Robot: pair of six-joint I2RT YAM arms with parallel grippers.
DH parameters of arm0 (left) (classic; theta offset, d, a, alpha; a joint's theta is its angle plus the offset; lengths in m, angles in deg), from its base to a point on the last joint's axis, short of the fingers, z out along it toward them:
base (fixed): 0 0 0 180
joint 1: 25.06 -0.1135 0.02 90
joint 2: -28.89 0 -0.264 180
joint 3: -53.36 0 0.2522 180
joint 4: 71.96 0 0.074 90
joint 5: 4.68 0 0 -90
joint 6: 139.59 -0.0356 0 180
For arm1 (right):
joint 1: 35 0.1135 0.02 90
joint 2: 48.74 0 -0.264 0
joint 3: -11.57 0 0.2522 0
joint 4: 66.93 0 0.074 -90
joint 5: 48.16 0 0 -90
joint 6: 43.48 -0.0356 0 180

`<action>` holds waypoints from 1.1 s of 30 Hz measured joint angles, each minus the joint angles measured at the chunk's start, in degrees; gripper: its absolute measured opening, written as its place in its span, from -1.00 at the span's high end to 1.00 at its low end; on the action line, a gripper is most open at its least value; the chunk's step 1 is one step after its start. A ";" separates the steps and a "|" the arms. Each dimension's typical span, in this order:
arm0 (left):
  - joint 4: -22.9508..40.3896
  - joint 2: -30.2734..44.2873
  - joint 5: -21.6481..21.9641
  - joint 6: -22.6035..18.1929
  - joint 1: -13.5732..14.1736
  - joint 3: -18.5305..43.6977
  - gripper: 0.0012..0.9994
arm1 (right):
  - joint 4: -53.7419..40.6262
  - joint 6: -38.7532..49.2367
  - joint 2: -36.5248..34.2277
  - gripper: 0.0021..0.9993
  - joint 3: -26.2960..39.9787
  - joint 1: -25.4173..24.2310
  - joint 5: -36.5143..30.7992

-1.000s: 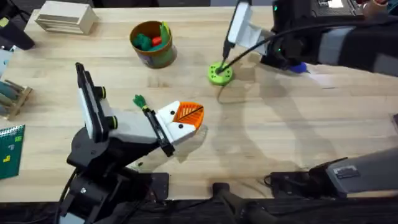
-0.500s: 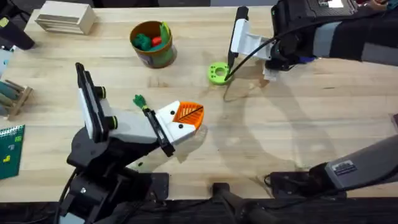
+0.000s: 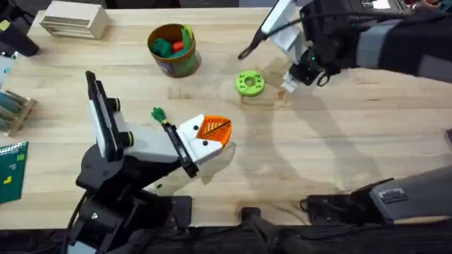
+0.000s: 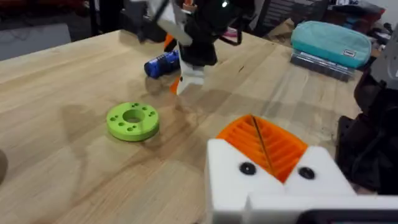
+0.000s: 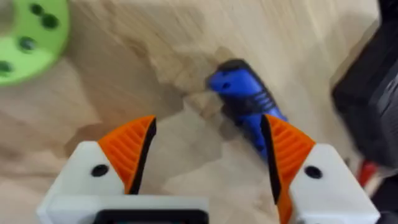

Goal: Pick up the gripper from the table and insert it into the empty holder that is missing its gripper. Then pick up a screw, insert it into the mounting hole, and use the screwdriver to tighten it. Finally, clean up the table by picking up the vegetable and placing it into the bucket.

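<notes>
The blue screwdriver (image 5: 245, 102) lies on the table (image 3: 332, 148), just beyond and between the orange pads of my open right gripper (image 5: 205, 134), which hovers low over it without touching. From above, that gripper (image 3: 288, 83) is to the right of the green ring. My left gripper (image 3: 212, 134) rests low over the table's front left, its orange ribbed pads (image 4: 273, 149) pressed together. Dark mounting holes (image 4: 247, 168) show in its white blocks. A small green vegetable (image 3: 157, 113) lies beside the left arm. The bucket (image 3: 171, 49) stands at the back left. The loose gripper, empty holder and screw are out of view.
A flat green ring (image 3: 248, 82) with small holes lies mid-table, left of the right gripper. A wooden block (image 3: 74, 20) sits at the back left corner. A teal pouch (image 4: 331, 40) lies at the far right. The table's centre and right front are bare wood.
My right gripper has left the green ring and swung right, over the screwdriver. The left arm has not moved.
</notes>
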State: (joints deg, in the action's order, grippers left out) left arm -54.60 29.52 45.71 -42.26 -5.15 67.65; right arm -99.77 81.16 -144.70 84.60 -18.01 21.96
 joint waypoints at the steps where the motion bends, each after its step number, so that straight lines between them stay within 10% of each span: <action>1: 0.00 0.00 -0.02 0.00 0.00 0.00 0.98 | -0.91 -1.99 1.03 -0.94 0.04 0.02 0.93; 13: 0.01 0.00 -0.01 0.01 0.00 0.00 0.95 | -5.37 -21.04 14.32 -0.94 3.39 0.02 19.54; 20: 0.02 0.00 -0.02 0.06 0.00 0.00 -0.92 | -7.03 -26.65 15.08 -0.94 3.39 0.04 29.25; 27: -2.25 0.00 3.45 -0.02 0.00 -0.17 -0.98 | -7.05 -28.90 15.08 -0.94 3.39 0.04 32.93; 29: -8.10 0.00 10.40 2.97 0.00 0.39 -0.97 | -6.73 -29.12 15.06 -0.94 3.39 0.04 33.33; 33: 4.09 1.07 18.89 5.63 0.00 7.27 -0.97 | -5.66 -29.14 15.06 -0.94 3.39 0.04 33.55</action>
State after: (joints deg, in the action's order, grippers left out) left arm -50.50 30.59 64.59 -36.63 -5.15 74.92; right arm -105.43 52.02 -129.64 87.99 -17.97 55.51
